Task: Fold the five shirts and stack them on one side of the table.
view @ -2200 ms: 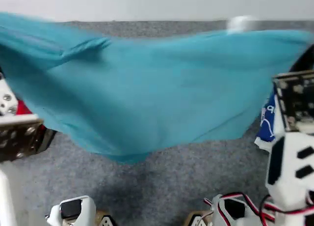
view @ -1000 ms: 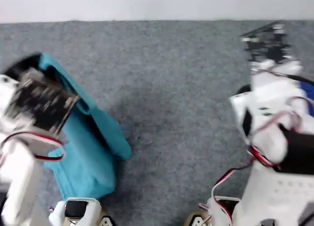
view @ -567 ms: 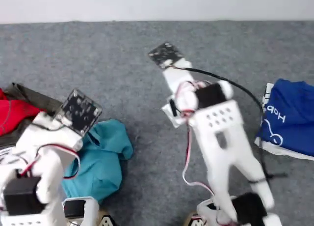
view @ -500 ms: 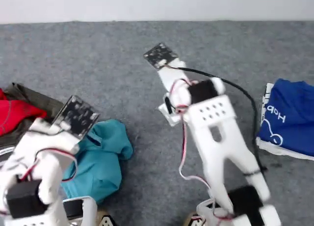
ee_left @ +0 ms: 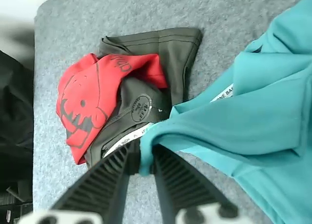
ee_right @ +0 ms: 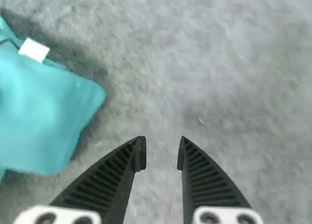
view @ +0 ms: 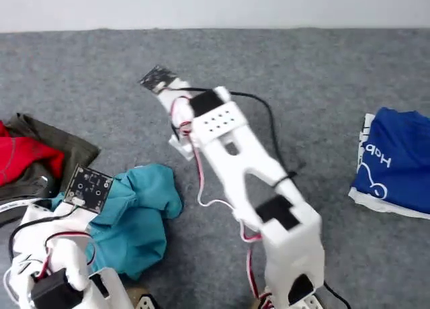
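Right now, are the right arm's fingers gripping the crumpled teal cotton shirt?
No, the right arm's fingers stand apart over bare grey carpet, the crumpled teal cotton shirt beside them.

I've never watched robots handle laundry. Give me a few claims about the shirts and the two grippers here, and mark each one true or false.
1. The left gripper pinches an edge of the teal shirt. True.
2. The right gripper grips a shirt. False: it is open and empty over bare carpet, beside the teal shirt.
3. The red shirt lies on an olive shirt. True.
4. The blue shirt sits on top of the red shirt. False: it lies alone at the opposite side of the table.
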You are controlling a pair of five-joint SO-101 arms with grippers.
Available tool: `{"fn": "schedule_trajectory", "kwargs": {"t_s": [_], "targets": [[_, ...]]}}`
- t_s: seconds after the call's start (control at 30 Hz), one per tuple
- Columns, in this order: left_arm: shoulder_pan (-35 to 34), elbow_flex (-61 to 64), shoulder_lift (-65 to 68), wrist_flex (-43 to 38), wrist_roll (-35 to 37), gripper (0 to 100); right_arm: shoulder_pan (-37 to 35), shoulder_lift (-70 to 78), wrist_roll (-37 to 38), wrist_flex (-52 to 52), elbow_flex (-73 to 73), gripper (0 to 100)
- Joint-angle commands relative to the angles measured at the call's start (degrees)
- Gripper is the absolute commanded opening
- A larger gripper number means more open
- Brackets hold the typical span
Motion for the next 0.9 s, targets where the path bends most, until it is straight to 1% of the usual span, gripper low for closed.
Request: {"fn": "schedule_trajectory", "kwargs": {"t_s": [0.0, 0.07, 0.13, 0.3, 0.67, 0.87], "targets": [[-0.4, 0.1, -1.3, -1.1, -0.4, 2, -2.7, 5.0, -0.4, 1.2, -7.8, 15.5], [-0.4, 0.0, -1.6, -0.4, -0.4, 2, -4.3, 8.2, -0.4, 3.8, -11.2, 20.7], [-0.4, 0.0, -1.6, 0.2, -0.4, 2, -5.7, 10.9, -0.4, 6.5, -14.3, 23.2], [-0.4, -0.2, -1.6, 0.9, -0.4, 2, -8.4, 16.5, -0.4, 10.6, -21.6, 23.0], [-0.4, -0.1, -1.6, 0.9, -0.4, 2, -12.7, 28.2, -0.4, 8.6, -29.5, 23.2], [-0.4, 0.0, -1.6, 0.9, -0.4, 2, -13.1, 33.6, 0.0, 11.2, -36.0, 22.5]]}}
